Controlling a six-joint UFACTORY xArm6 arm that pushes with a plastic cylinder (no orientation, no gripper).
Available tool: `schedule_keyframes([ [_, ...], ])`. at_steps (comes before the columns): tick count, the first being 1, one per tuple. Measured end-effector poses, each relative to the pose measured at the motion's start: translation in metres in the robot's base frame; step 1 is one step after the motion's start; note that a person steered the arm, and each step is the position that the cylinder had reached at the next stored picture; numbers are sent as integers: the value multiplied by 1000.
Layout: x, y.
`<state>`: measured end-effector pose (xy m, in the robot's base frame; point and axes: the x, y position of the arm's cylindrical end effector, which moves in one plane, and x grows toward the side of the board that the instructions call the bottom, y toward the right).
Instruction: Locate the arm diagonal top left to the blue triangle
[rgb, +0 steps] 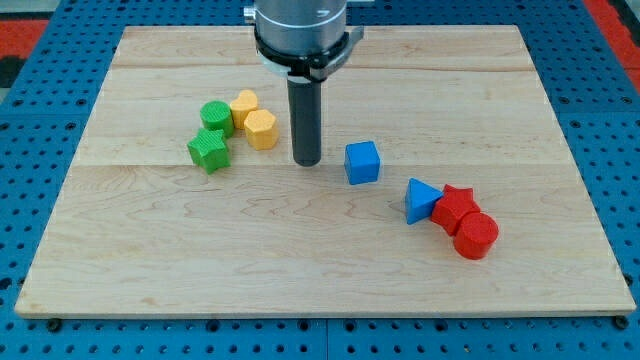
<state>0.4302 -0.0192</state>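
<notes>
Eight blocks on table (150, 250). Blue triangle (421, 199) sits at view's right, touching red star (456, 207). My tip (307, 162) rests upper-left of it, blue cube (362, 162) between; presumably staged for the diagonal. No gripper fitted, nothing held. No legible writing.

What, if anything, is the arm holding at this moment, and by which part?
Nothing is held. My tip rests free on the board, between the yellow blocks and the blue cube, touching neither.
</notes>
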Motion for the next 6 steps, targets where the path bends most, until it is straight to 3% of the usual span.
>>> schedule_keyframes([
  [1,-11,29],
  [3,49,112],
  [6,50,79],
])
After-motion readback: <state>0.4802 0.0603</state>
